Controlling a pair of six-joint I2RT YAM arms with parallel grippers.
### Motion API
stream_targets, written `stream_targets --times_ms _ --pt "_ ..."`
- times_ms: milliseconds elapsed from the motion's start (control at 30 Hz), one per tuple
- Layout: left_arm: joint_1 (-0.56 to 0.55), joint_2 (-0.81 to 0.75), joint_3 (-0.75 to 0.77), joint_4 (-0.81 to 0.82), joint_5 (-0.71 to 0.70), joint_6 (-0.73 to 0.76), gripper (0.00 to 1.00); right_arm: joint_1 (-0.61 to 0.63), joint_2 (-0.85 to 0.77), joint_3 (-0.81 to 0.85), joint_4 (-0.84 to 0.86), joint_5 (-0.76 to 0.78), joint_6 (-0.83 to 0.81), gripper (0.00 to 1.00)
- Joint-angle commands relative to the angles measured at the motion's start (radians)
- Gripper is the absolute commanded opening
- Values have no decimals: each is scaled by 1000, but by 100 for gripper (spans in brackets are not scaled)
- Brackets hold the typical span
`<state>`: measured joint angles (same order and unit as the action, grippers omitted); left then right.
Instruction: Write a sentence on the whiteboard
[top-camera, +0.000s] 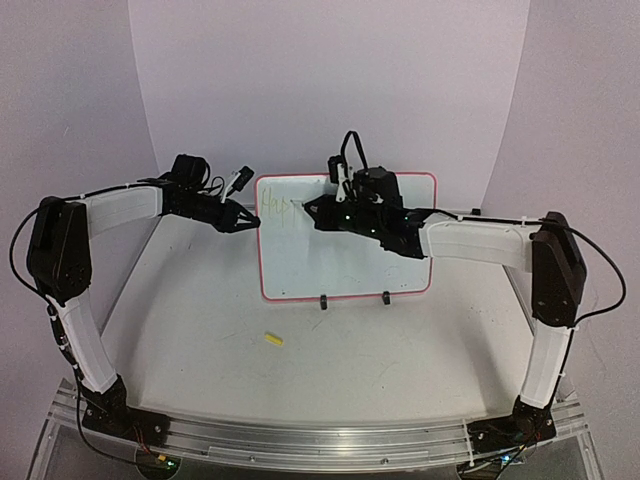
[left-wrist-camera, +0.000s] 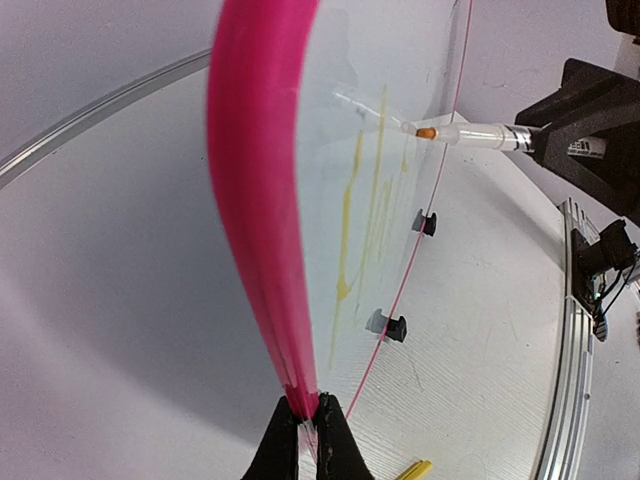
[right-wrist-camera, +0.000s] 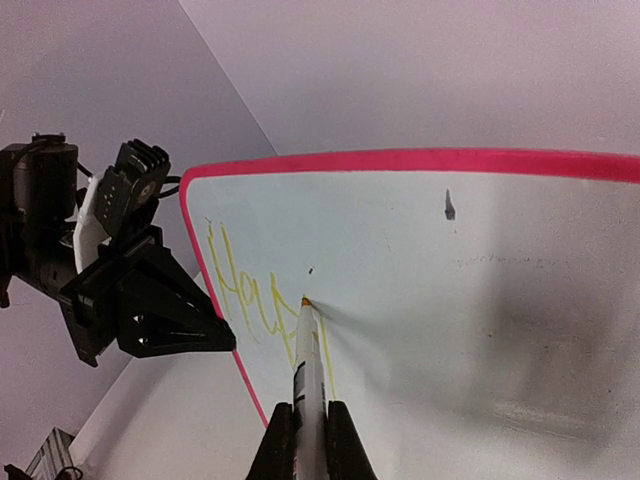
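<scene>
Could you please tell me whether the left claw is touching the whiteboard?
Touching. The left wrist view shows the left claw pinching the whiteboard's pink edge between both fingers.

Both arms are stretched inward from raised elbows, forearms held roughly level; left pincer (top-camera: 250, 222) and right pincer (top-camera: 310, 212) are both squeezed closed, tips pointed at each other

Flat pale lilac walls meet at corners behind the white desk (top-camera: 200, 330), evenly lit; an aluminium rail (top-camera: 320, 440) edges its near side.
</scene>
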<state>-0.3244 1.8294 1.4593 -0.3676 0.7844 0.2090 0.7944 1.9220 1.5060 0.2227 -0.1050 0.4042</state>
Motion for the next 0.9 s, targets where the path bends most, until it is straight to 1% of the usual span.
stream_targets --times_ms 0,300,533,667,867 --pt "-6 -45 5 13 -11 17 0 -4 21 35 3 38 -9 0" --pt "-5 -45 5 13 -11 18 0 -4 -40 -36 3 153 -4 0" --pt "-6 -45 4 13 -10 17 0 -4 -81 -80 3 191 -12 0" --pt "-7 -43 5 13 -11 17 0 -4 -74 -81 2 164 -11 0" --pt "-7 -44 6 12 -11 18 0 -4 -35 -63 -20 76 -3 0"
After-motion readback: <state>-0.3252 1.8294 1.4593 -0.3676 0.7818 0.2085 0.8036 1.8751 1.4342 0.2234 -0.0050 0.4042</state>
